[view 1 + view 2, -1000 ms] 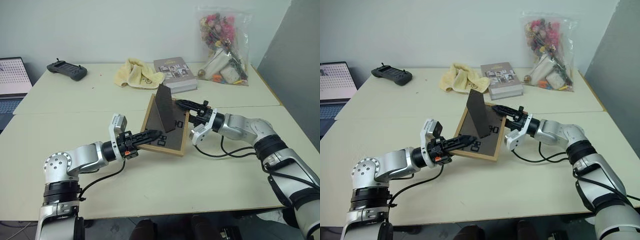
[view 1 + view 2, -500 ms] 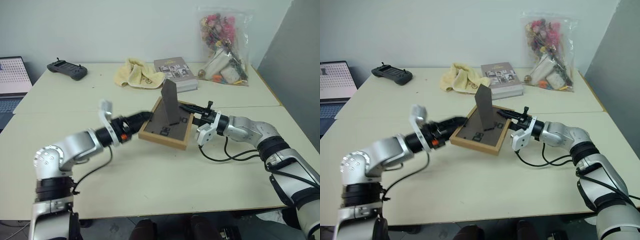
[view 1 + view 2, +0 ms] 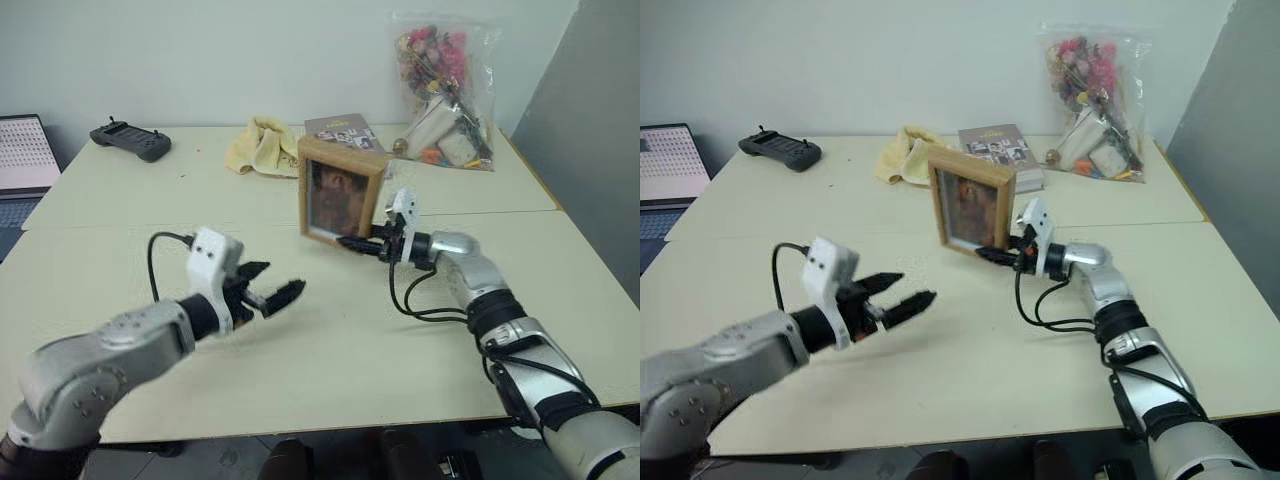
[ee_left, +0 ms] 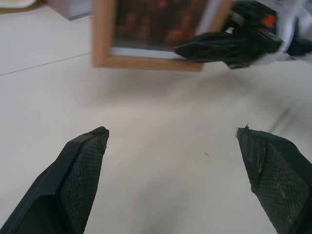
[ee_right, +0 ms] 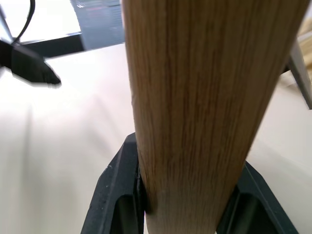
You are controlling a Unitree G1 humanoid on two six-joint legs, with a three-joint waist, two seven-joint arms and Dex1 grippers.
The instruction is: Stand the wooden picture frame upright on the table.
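Colours as I read them from my station, placed relative to wooden picture frame [image 3: 341, 191]:

- Frame: light-wood border with visible grain, warm reddish-brown portrait face.
- Table [image 3: 330, 350] beneath: pale cream, thin seam line.
- Right gripper [image 3: 352, 243] at frame's lower corner: black fingers, white housing.
- Left gripper [image 3: 272, 291] in front of frame: black fingers with cross-hatched pads, white block.
- Cloth [image 3: 256, 146] behind frame: pale yellow.
- Book [image 3: 342, 132] behind frame: grey cover.
- Bag [image 3: 443, 90] beyond frame: clear, pink and red contents.
- Controller [image 3: 130, 140] far off behind: dark grey.

The left end effector [image 3: 283, 295] hangs wide open over the table [image 3: 330, 340]; the right end effector [image 3: 352, 243] pinches the wooden picture frame [image 3: 338, 192].
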